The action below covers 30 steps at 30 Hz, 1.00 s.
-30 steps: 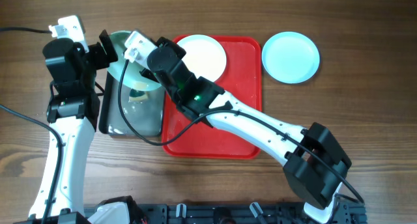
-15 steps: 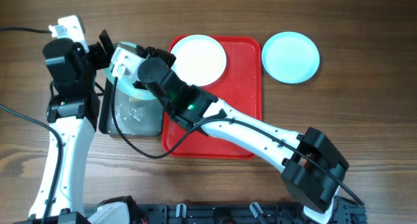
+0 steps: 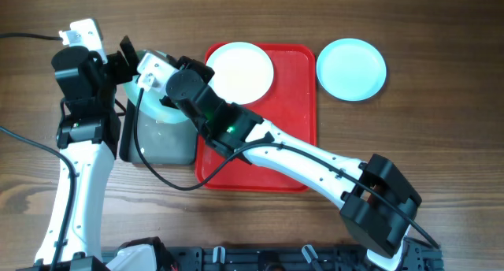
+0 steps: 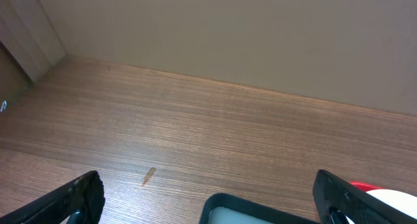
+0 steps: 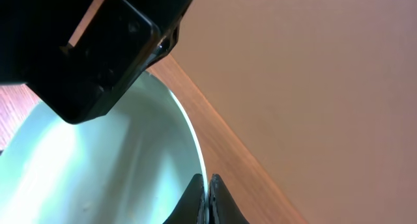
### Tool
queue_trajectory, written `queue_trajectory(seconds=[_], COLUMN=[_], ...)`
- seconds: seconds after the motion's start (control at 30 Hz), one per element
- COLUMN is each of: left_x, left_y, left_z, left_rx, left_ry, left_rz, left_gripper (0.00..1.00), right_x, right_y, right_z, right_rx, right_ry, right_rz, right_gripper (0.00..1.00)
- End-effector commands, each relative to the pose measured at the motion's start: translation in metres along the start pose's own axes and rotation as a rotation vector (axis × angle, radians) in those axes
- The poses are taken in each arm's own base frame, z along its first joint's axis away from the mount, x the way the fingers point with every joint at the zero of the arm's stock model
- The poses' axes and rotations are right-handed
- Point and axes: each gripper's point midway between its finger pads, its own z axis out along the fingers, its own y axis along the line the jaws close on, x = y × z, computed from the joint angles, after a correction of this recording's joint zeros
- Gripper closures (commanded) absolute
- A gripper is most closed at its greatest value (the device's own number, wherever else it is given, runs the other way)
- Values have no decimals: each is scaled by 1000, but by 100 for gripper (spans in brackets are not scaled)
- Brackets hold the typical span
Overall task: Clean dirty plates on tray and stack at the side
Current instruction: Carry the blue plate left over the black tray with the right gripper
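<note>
The right arm [image 3: 276,145] hid most of the aqua plate [image 5: 98,159]. The right gripper [image 5: 207,198] pinched its rim over the grey tray [image 4: 260,203]. At 10 o'clock, the left gripper [image 4: 208,198] had its jaws wide apart.

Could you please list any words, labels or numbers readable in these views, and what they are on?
None is readable in any view.
White plate, both aqua plates, red tray: plain, unmarked.
Right arm: a green light only, no lettering.
</note>
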Motion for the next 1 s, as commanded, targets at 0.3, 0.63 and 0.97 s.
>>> queue_trajectory(seconds=[0.3,0.63,0.97], left_x=[-8,-8,-8], left_y=[4,4,4], left_z=[-2,-2,-2], left_rx=[-15,-15,-15], left_ry=[-19,-19,-19], left_rz=[-13,-13,-13], left_gripper=[0,0,0], right_x=[13,51,76], right_y=[-7,20,28], right_z=[-7,-11,-19], right_rx=[-58,-232,-426], right_ry=[73,256,410], right_rz=[299,652,933], right_gripper=[96,96,96])
